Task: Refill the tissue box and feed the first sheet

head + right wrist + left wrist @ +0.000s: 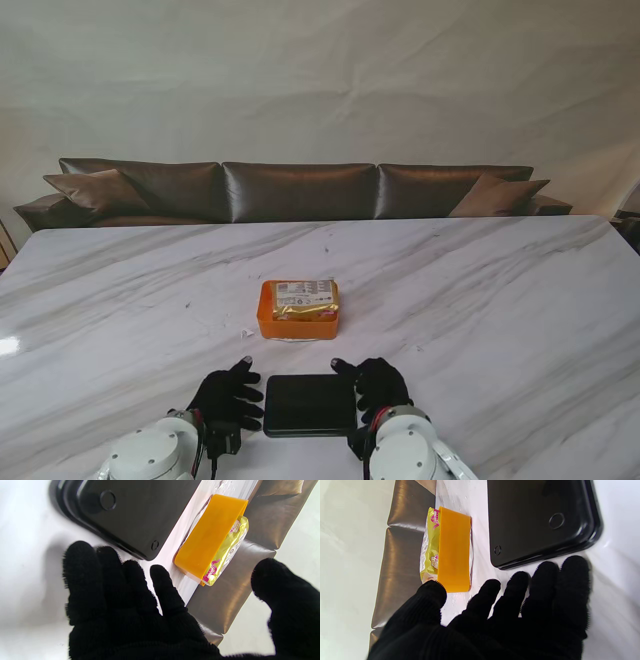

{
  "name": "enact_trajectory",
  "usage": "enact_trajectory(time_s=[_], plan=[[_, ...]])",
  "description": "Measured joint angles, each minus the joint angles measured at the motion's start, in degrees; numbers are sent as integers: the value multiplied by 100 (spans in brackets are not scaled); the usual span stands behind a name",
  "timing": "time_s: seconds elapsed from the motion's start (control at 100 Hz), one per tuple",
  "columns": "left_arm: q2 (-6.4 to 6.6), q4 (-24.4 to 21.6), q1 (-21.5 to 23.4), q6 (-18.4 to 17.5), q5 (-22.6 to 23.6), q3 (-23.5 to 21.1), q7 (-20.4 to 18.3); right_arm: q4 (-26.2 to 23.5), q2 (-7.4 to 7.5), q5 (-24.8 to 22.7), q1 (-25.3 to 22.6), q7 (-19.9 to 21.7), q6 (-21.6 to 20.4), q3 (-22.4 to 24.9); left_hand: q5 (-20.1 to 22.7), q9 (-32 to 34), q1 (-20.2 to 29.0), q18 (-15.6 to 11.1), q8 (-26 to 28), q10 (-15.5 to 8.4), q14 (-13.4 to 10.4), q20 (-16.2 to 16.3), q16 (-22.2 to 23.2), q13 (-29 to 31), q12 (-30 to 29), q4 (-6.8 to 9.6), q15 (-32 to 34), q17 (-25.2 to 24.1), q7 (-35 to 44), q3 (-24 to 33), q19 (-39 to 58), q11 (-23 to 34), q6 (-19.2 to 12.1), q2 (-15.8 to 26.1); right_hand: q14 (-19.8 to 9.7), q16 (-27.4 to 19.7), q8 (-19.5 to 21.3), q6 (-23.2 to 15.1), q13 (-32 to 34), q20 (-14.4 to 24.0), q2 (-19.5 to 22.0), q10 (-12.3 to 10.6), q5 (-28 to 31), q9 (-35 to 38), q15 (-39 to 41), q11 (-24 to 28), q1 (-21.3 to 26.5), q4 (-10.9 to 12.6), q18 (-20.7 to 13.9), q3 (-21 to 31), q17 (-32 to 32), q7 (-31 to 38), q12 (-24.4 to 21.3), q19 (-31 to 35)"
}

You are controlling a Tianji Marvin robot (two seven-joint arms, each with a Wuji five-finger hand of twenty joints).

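Both black-gloved robot hands, left robot hand (229, 393) and right robot hand (377, 385), rest spread and empty flanking a flat black rectangular plastic lid (310, 404). Farther out on the white marble desk (480, 290) lies an orange tissue box (298, 311) holding a yellow tissue pack (304, 298).

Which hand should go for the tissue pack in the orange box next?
Slightly the left hand, by my judgement: the orange box with the tissue pack sits a little left of centre. Both hands are open, flanking the black lid.

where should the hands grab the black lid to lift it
By its two short edges, one hand from each side. The black lid lies flat between the left hand and right hand, both open; its low rounded rim leaves little else to pinch.
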Motion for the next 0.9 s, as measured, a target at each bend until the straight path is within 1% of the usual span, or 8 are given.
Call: enact_trajectory(time_s=[0.13, 0.22, 0.24, 0.41, 0.61, 0.76, 0.86, 0.9], plan=[[0, -21, 21, 6, 40, -20, -9, -135, -13, -67, -76, 44, 240, 144, 0, 0, 0, 4, 0, 0, 0, 4, -10, -2, 0, 0, -67, -2, 0, 59, 0, 0, 1, 0, -2, 0, -16, 74, -8, 0, 0, 85, -94, -162, 0, 0, 0, 1, 0, 0, -1, -21, 0, 0], [1, -37, 50, -7, 69, -42, -10, -223, 7, -64, -100, 264, 489, 248, 0, 0, 0, 4, 0, 0, 0, 7, -12, -2, 0, 0, -74, -3, -1, 62, 0, 0, 1, 0, -2, 0, -33, 146, -8, 0, 0, 157, -84, -162, 0, 0, 0, 1, 0, 0, -1, -23, 0, -1], [1, -40, 57, -13, 76, -46, -10, -230, 12, -57, -102, 287, 508, 259, 0, 0, 0, 4, 0, 0, 0, 9, -12, -2, 0, 0, -74, -2, -1, 63, -149, 0, 1, 0, -2, 0, -33, 152, -8, 0, 0, 168, -84, -162, 0, 0, 0, 1, 0, 0, -1, -23, 0, -1], [9, -48, 101, -97, 102, -67, -15, -230, 29, 175, -101, 276, 510, 261, 0, 0, 0, 8, -1, 4, 0, 15, -14, -2, 0, 0, -133, -3, -1, 64, -191, 0, 1, 0, -2, 40, -34, 154, -8, 0, 60, 180, -84, -162, 0, 52, 0, 1, 0, 0, -1, -23, 0, -1], [16, -28, 115, -183, 95, -70, -24, -141, 16, 385, -13, 243, 459, 109, 0, 0, 0, 12, -1, 8, 2, 15, -22, -2, -1, 0, -162, -5, -1, 65, -191, 0, 1, 0, -14, 121, -34, 154, 4, 0, 97, 180, -84, -162, 162, 53, 0, 1, 0, -1, 1, -23, 0, -2], [32, 8, 96, -233, 93, -75, -92, -54, -7, 423, 102, 231, 425, -25, 0, 0, 0, 13, -1, 10, 15, 16, -26, -2, -1, 0, -162, -5, -1, 67, -272, 0, 1, 0, -14, 121, -35, 172, 3, 0, 114, 180, -117, -162, 162, 54, 0, 1, 0, -3, 1, -23, 0, -2], [46, 44, 53, -272, 84, -63, -92, -3, -26, 460, 175, 217, 414, -65, 1, 0, 0, 164, -1, 14, 157, 51, -26, -2, -1, 0, -162, -9, -1, 68, -272, 0, 1, 0, 43, 122, -45, 221, -57, 0, 114, 180, -128, -162, 162, 54, 0, 1, 19, -4, 1, -23, 0, -2], [52, 67, 25, -288, 78, -48, -86, 19, -33, 485, 203, 195, 405, -77, 1, 0, 0, 228, -1, 50, 205, 60, -26, -2, -1, 0, -162, -9, -1, 72, -327, 0, 1, 0, 70, 122, -45, 223, -67, 0, 114, 180, -128, -162, 162, 54, 0, 1, 36, -4, 1, -23, 0, -2]])
